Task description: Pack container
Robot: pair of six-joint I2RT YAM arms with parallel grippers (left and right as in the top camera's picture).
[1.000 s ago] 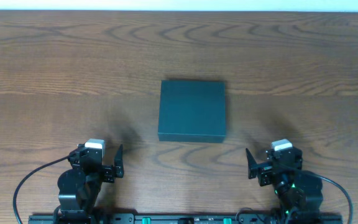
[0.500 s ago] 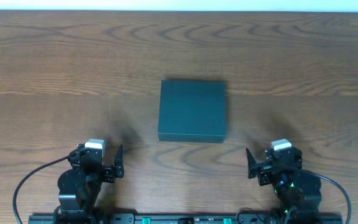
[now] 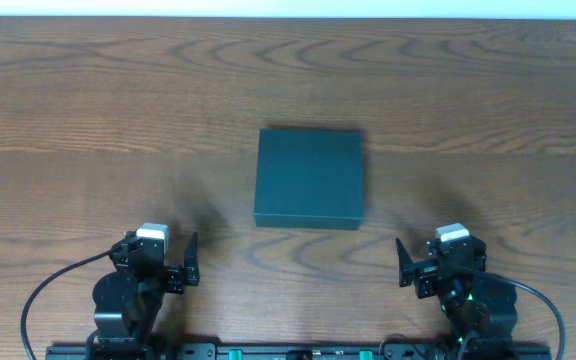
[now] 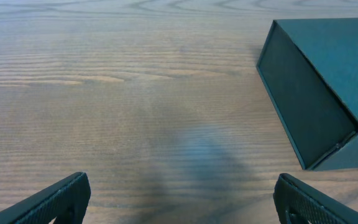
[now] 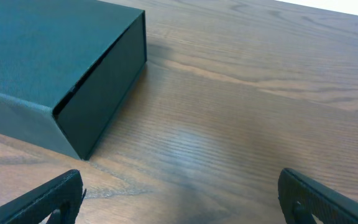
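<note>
Both arms sit folded low at the bottom edge of the overhead frame, one at the lower left and one at the lower right, with black cables looping out from their bases. The left end effector (image 3: 158, 260) points up the frame with its two fingers spread wide and nothing between them; in the left wrist view its dark fingertips (image 4: 58, 200) show only at the two bottom corners, with bare wood in the gap. The right end effector (image 3: 440, 262) is posed the same way, spread wide and holding nothing, its fingertips (image 5: 45, 200) likewise at the bottom corners of the right wrist view.

The desk (image 3: 88, 120) is brown wood with long wavy grain running across the frame, and a pale strip shows along the top edge of the overhead view.

The container (image 3: 309, 178) lies flat on the desk at the centre of the overhead frame, above and between the two arms and well apart from both. It is a dark teal-green matte box, roughly square, its top closed flat. It fills the upper right of the left wrist view (image 4: 328, 81) and the upper left of the right wrist view (image 5: 42, 56), where a thin seam runs along its top edge
</note>
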